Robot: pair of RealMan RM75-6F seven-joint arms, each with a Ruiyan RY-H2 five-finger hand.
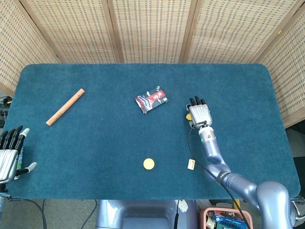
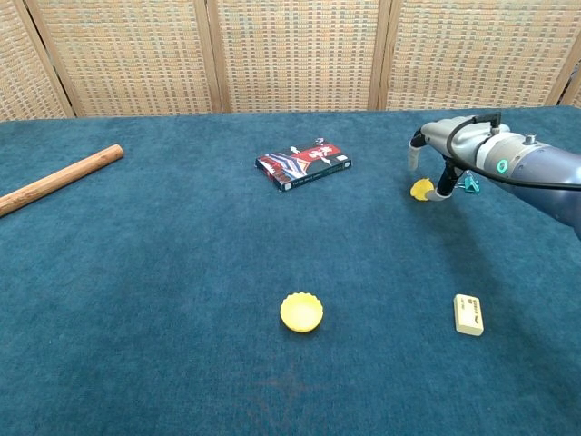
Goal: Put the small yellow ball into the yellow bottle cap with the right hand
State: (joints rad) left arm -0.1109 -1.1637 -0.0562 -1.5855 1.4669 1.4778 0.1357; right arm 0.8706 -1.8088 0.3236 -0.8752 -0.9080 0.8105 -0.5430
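Head view, right hand (image 1: pixel 199 114): fingers over the small yellow ball (image 1: pixel 189 116), right of desk middle; grip cannot be told.
Head view, left hand (image 1: pixel 9 155): spread, empty, at left edge.
Chest view, yellow bottle cap (image 2: pixel 301 312): near front edge, well apart from ball.

Both views are evenly and brightly lit by soft, diffuse light, with no glare. The blue bench (image 1: pixel 95 138) shows only faint, short shadows, including one just beneath the fingers (image 2: pixel 444 182). Focus is sharp throughout, with no visible blur.
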